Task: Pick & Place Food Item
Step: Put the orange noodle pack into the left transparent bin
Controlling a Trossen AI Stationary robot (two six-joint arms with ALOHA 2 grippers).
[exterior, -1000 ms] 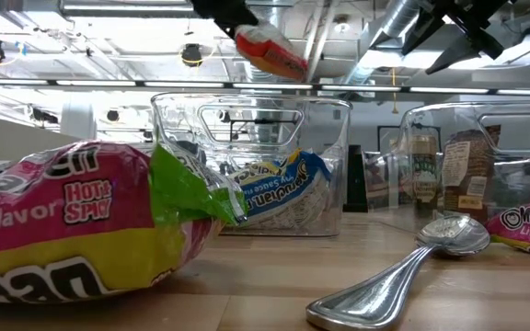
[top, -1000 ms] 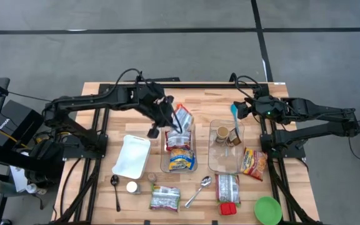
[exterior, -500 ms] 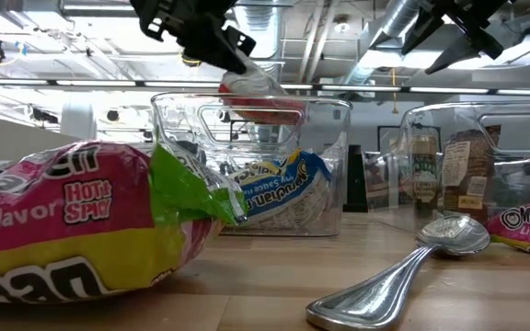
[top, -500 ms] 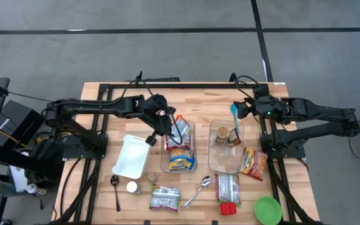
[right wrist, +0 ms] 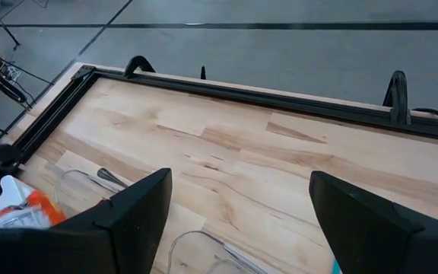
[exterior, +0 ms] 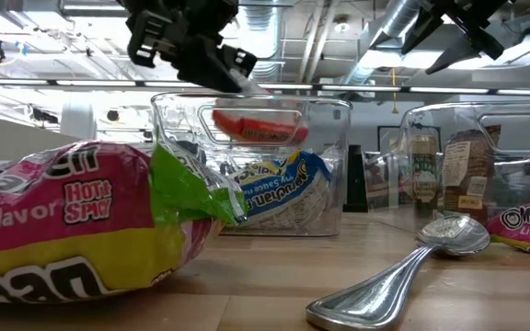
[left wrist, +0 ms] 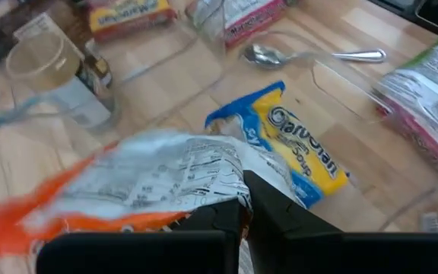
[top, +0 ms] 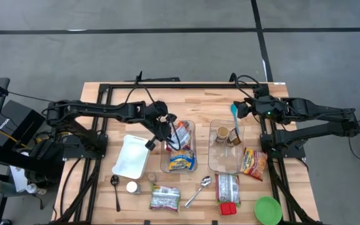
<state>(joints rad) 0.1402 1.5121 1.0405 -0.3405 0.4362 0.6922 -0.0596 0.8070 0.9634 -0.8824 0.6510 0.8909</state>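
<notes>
We see the orange-and-silver snack packet (top: 181, 133) inside the left clear bin (top: 190, 165), hanging just above the blue-and-yellow noodle packet (top: 180, 162) on its floor. The left gripper (top: 167, 130) is clamped on the packet's near edge, fingers pinched tight. A second ago it held the packet high over the bin's far rim; since then it has come down and nearer, so the packet now sits below the rim in the low view. We judge the placing nearly done, with only the release left. The right gripper (top: 242, 110) waits with fingers spread wide over the far end of the right clear bin (top: 212, 164), holding nothing. Whether the packet touches the noodles we cannot tell; its print looks smeared, perhaps from motion.
</notes>
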